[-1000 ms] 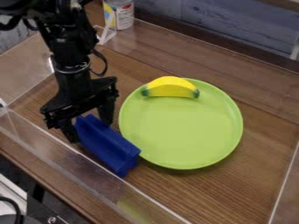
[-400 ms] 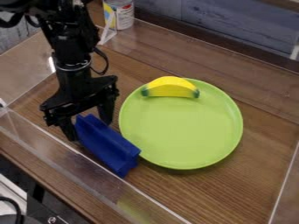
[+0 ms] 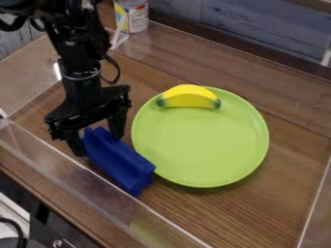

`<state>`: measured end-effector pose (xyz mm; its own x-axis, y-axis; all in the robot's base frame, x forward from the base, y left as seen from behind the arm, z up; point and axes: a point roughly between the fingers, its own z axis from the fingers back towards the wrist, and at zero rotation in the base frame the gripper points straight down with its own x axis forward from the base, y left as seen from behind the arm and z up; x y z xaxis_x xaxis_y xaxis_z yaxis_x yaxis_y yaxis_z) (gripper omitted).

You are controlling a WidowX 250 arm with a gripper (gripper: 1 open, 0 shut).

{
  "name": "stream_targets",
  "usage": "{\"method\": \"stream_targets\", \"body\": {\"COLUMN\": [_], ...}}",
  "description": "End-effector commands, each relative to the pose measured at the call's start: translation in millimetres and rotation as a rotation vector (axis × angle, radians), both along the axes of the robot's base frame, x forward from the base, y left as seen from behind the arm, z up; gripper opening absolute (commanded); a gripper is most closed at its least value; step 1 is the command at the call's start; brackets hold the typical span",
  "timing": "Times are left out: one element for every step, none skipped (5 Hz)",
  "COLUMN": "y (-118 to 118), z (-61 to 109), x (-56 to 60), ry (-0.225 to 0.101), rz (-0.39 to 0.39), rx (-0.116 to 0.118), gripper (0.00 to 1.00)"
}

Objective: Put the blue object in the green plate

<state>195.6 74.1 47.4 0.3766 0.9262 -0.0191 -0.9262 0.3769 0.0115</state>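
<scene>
My gripper hangs wide open, empty, over the bar; I'd straddle its middle squarely before closing.

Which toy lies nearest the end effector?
The blue bar, lying on the table just below the open end effector; the yellow banana sits farther off on the plate's rim.

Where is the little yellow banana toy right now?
The yellow banana toy lies on the far rim of the green plate, toward the plate's upper left in the camera view, just right of the open gripper.
</scene>
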Motion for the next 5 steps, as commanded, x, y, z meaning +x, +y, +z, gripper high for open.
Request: {"method": "stream_targets", "body": {"y": [2.7,3.7,3.5,2.1,-0.5], "z": [5.7,3.0,0.6,3.2,9.4], "x": [8.2,8.2,9.1,10.0,12.4], "ry": [-0.027,-0.022,-0.019,-0.015,-0.009], "rz": [-0.017,-0.021,-0.018,-0.025,-0.036], "rx": [0.022,0.026,0.027,0.03,0.029], "gripper": [1.0,1.0,0.0,0.0,0.0]}}
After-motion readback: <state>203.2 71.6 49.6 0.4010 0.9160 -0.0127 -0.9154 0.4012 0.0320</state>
